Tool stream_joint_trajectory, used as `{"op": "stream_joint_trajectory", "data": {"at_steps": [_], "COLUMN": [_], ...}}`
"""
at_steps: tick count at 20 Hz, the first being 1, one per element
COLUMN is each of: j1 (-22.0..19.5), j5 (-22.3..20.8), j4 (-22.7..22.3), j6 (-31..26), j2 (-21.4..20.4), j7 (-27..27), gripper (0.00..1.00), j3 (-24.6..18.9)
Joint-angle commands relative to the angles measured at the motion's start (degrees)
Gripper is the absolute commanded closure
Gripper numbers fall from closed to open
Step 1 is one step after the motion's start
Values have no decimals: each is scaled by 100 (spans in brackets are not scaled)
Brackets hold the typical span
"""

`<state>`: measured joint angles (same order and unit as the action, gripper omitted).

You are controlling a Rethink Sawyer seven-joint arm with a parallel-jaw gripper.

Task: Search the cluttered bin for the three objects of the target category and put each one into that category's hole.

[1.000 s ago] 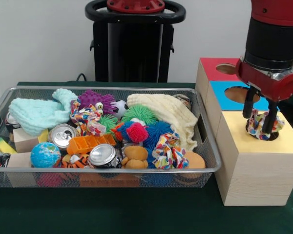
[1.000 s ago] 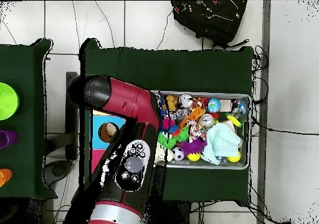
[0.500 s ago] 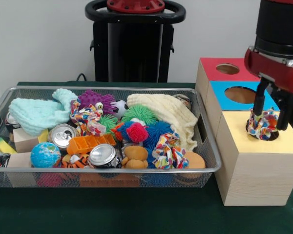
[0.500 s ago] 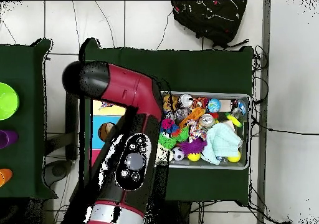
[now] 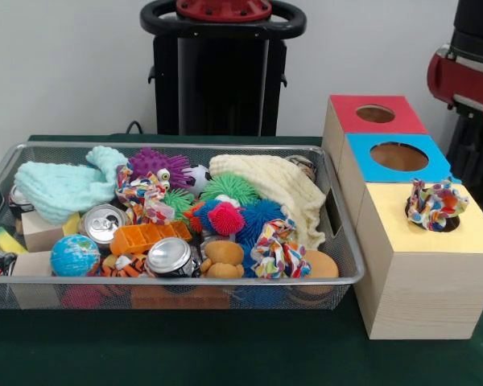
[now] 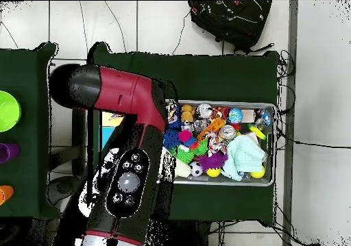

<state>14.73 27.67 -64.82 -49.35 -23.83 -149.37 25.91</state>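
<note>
Jaws: you cannot tell their state (arm (image 5: 471, 88) mostly out of frame); the scrunchie (image 5: 436, 204) sits bunched on the yellow box's hole (image 5: 444, 225), not fallen through.

multicoloured spotted cloth (image 5: 436, 203), yellow-topped box (image 5: 435, 241)

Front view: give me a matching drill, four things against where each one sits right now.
Things:
1. patterned cloth scrunchie
2. globe ball
3. cream knitted cloth
4. mint green cloth

Places:
A. bin, front left
B. in the yellow box's hole
C. bin, back left
D. bin, back right

Pairs: 1-B, 2-A, 3-D, 4-C
</note>
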Motion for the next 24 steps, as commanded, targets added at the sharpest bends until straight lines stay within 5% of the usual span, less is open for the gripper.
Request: {"op": "stream_joint_trajectory", "data": {"at_steps": [1,11,24], "j1": [36,214,533], "j5": [-68,210,541], "j4": [-278,-549,-1157], "j6": [65,952,968], "j2": [289,633,223], "j7": [-1109,-1322,-1422], "gripper": [100,100,100], "j3": [-318,-561,-542]}}
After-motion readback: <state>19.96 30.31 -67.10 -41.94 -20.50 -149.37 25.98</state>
